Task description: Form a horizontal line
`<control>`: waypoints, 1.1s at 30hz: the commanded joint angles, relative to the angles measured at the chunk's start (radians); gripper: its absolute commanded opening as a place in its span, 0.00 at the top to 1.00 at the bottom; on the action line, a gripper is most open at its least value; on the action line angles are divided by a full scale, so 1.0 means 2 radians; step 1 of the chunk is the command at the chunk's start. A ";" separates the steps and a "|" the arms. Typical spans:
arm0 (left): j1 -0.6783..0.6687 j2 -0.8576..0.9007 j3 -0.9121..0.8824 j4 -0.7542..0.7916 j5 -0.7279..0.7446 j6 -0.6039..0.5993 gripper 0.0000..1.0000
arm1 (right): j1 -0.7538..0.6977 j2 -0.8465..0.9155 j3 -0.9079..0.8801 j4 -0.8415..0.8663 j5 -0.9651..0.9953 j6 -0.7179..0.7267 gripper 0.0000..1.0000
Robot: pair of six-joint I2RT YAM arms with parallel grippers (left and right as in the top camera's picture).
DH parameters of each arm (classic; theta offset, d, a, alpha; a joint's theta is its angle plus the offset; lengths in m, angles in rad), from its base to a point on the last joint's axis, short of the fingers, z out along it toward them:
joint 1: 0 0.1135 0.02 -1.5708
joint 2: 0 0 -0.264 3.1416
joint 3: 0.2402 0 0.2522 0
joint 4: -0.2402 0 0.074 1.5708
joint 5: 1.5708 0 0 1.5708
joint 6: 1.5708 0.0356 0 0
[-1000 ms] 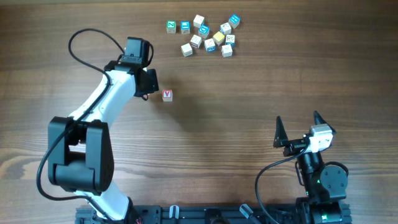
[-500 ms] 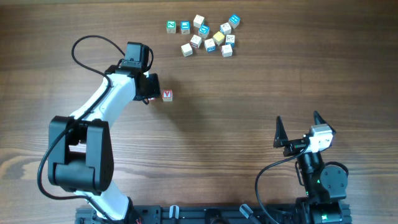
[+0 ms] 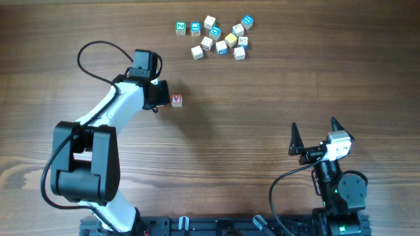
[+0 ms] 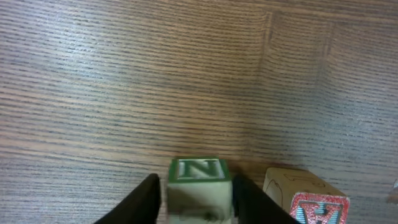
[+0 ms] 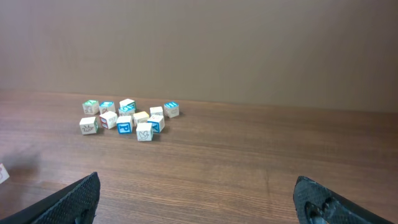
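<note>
"N" cube (image 4: 198,185) beside "V" cube (image 4: 309,199)

N cube (image 4: 199,182) within left pincer (image 4: 198,198)

White left arm (image 3: 115,105), black right pincer (image 3: 314,123)

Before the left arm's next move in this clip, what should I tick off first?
1. Green N cube sits inside the left claw: ok.
2. N cube touches the red V cube: not ok, a gap shows between them.
3. Left claw free of the N cube: cannot tell.
4. Right claw open, away from all cubes: ok.
5. Loose bunch apart from the V cube: ok.
</note>
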 commanded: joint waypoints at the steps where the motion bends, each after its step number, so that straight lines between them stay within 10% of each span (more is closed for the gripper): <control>1: 0.000 0.005 -0.002 0.002 0.004 0.005 0.55 | -0.002 -0.002 -0.001 0.001 -0.002 -0.006 0.00; 25: 0.000 0.005 -0.002 0.003 0.029 0.003 0.72 | -0.002 -0.002 -0.001 0.001 -0.002 -0.006 0.00; 33: 0.000 0.005 -0.002 0.034 0.029 -0.005 0.44 | -0.002 -0.002 -0.001 0.001 -0.002 -0.006 0.00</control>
